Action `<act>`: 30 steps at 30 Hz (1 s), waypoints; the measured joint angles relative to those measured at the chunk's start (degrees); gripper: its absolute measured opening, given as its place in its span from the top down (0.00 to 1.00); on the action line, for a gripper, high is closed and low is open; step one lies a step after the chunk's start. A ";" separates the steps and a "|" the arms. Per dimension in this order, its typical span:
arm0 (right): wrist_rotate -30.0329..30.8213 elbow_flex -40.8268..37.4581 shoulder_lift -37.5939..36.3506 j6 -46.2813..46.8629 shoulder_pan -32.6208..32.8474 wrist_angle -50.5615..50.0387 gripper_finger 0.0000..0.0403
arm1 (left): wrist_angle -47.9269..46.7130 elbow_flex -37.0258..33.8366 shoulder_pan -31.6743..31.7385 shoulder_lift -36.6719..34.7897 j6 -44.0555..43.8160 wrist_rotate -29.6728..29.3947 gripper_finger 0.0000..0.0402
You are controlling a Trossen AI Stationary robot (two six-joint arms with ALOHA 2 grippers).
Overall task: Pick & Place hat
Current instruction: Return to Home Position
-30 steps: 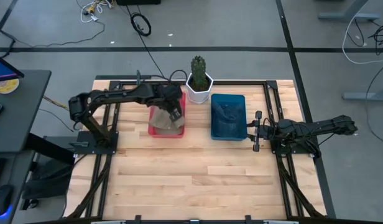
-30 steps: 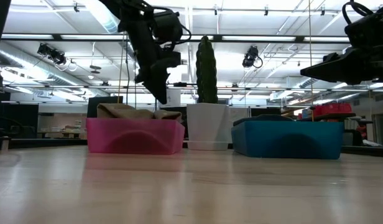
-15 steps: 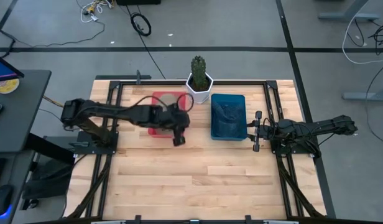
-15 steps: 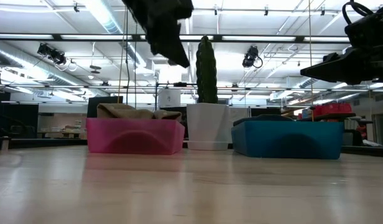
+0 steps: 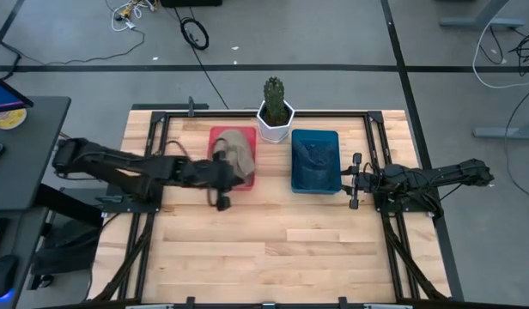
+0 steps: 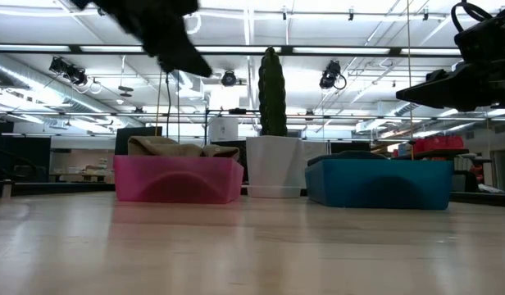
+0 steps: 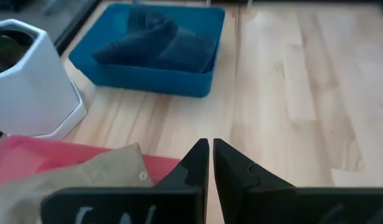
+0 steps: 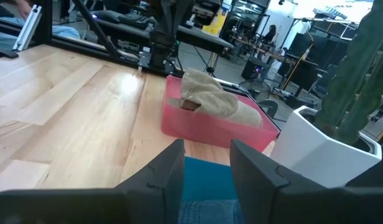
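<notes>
A tan hat (image 5: 236, 153) lies crumpled in the pink bin (image 5: 215, 137), its top showing above the rim in the low view (image 6: 175, 147). My left gripper (image 5: 220, 201) hovers above the table just off the bin's near edge, shut and empty; the left wrist view (image 7: 210, 144) shows its fingers closed over bare wood, the hat (image 7: 86, 174) beside them. My right gripper (image 5: 354, 180) waits open and empty just right of the blue bin (image 5: 315, 160), which holds a dark blue hat (image 7: 160, 40).
A cactus in a white pot (image 5: 275, 112) stands between the two bins at the far edge. A black metal frame (image 5: 153, 172) runs along the table's sides. The near half of the wooden table (image 5: 273, 249) is bare.
My left gripper has drawn back from above the pink bin, moving toward the near edge and then toward the left, and has risen higher. The tan hat has stayed in the pink bin.
</notes>
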 joint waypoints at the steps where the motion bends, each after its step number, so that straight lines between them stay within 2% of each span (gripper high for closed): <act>1: 0.02 0.00 0.00 0.00 0.01 -0.02 0.67 | 1.57 -2.45 -0.26 -2.52 -0.05 0.00 0.93; 8: 0.00 0.00 0.00 0.01 0.02 -0.07 0.67 | 16.28 -18.03 -1.34 -18.55 2.14 -0.07 0.93; 15: 0.00 0.00 0.00 0.01 0.00 -0.08 0.67 | 23.41 -26.66 -1.32 -32.14 3.54 0.46 0.93; 22: 0.00 0.00 0.00 0.01 0.00 -0.07 0.67 | 34.62 -36.10 -1.32 -43.63 4.38 0.63 0.93; 26: -0.02 0.00 0.00 0.02 0.01 -0.05 0.67 | 41.82 -40.61 -1.30 -48.65 5.70 3.24 0.93; 30: -0.02 0.00 0.00 0.00 0.00 -0.08 0.67 | 44.42 -43.36 -1.30 -53.18 6.83 5.98 0.93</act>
